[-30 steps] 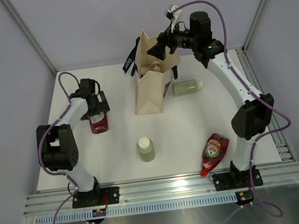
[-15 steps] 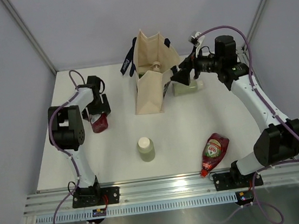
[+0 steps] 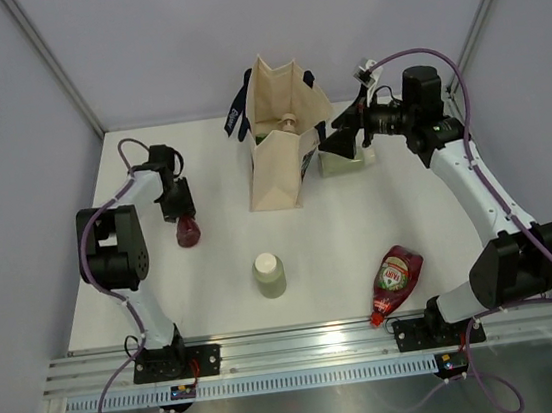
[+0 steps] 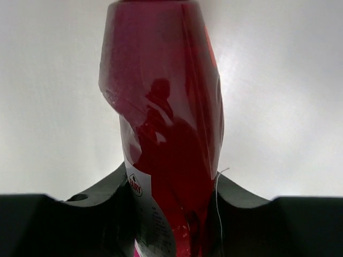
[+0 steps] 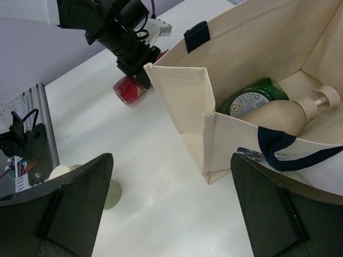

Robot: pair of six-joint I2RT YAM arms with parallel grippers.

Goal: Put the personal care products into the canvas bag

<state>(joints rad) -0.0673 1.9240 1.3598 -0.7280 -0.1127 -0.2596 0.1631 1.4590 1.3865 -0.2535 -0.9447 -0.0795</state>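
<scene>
left pincer [image 3: 180, 211] grips red bottle [image 4: 161, 107]; right pincer [image 3: 335, 143] spread by bag [image 3: 278, 181].

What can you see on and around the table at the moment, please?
canvas bag: one, cream with navy handles, standing at the far middle
pump bottle: one, beige, lying inside the bag
green bottle: one, dark green, inside the bag beside the pump bottle
held red bottle: one, dark red, on the left side
lying red bottle: one, dark red, near the right arm's base
upright sage bottle: one, pale green, near middle
lying sage bottle: one, pale green, right of the bag
table: one, white
left hand: black, shut on the held red bottle
right hand: black, open, empty, beside the bag
</scene>
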